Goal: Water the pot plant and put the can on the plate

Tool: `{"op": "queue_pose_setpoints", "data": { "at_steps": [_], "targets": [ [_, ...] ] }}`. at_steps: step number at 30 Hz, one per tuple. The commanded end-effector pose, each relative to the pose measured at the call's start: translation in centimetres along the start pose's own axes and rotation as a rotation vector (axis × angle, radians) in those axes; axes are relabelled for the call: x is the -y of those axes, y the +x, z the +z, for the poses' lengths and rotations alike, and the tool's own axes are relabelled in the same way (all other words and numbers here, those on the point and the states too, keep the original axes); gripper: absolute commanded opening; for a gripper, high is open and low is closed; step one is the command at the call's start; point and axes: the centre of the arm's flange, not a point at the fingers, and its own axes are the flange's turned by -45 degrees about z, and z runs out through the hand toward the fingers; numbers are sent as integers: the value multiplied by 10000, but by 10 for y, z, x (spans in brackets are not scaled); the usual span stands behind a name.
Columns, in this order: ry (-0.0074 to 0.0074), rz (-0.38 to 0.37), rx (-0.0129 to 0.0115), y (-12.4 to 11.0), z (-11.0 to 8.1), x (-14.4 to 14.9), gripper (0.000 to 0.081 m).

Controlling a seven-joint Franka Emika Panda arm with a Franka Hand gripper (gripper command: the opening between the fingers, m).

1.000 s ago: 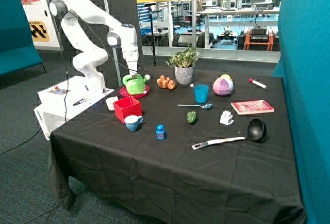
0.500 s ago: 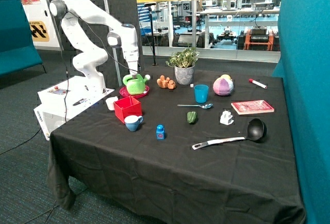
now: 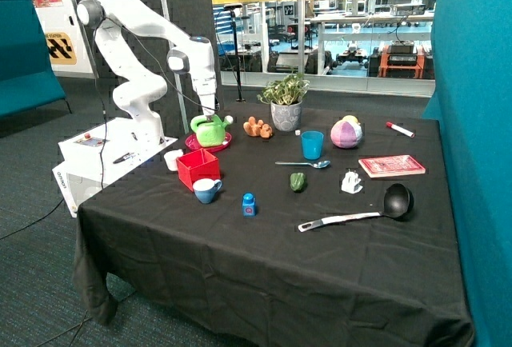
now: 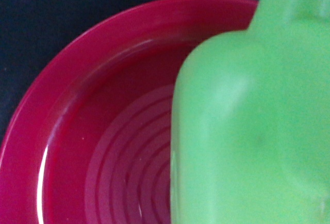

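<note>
The light-green watering can (image 3: 210,131) stands upright on the magenta plate (image 3: 190,141) at the table's back corner near the robot base. My gripper (image 3: 210,113) is directly over the can, at its handle. The wrist view is filled by the can's body (image 4: 247,121) and the ringed plate (image 4: 93,121) under it, with no part of the gripper in sight. The pot plant (image 3: 286,103) in its grey pot stands further along the back edge, apart from the can.
A red square box (image 3: 198,168) and a white-and-blue mug (image 3: 206,190) sit just in front of the plate. An orange object (image 3: 258,127) lies between plate and plant. A blue cup (image 3: 312,145), ball (image 3: 346,133), book (image 3: 391,165) and ladle (image 3: 360,213) lie beyond.
</note>
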Motion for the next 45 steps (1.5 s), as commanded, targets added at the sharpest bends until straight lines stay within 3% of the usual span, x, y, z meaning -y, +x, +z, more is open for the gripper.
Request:
{"op": "queue_pose_setpoints", "data": {
  "at_steps": [1,19,30,45],
  "targets": [
    [69,-46,60,4,-9,-2,808],
    [68,177,61,13,-32,-15,808],
    [68,281,61,28,-67,-23,687],
    [65,1031,64,13,-78,-38,679]
  ]
}}
